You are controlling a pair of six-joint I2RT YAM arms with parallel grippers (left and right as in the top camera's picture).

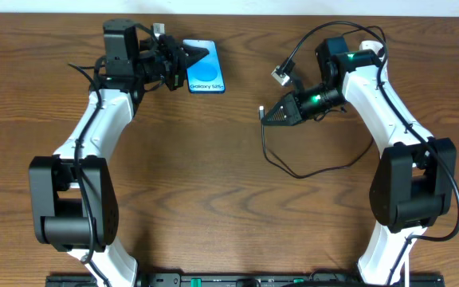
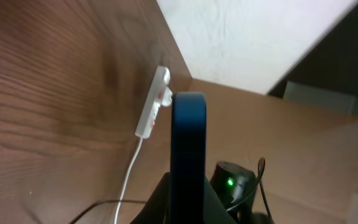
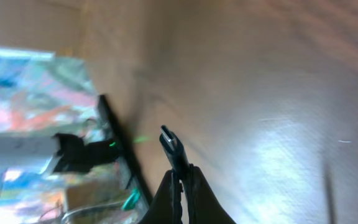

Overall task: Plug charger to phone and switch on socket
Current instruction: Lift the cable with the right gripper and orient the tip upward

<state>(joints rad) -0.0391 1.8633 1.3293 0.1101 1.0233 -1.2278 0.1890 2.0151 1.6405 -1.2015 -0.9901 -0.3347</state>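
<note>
Overhead, the left hand (image 1: 190, 64) is clamped on the slim blue-screened phone (image 1: 209, 76), while the right hand (image 1: 265, 117), well right of it, pinches the thin black charger cable (image 3: 171, 144) by its tip, which might skew and miss the port.

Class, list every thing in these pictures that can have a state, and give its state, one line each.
phone: screen lit, gripped in the left claw, nothing plugged in.
charger cable: tip gripped in the right claw, apart from the phone.
power strip: lying flat; cannot tell whether the switches are on or off.
left claw: shut on the phone.
right claw: shut on the charger cable.
</note>
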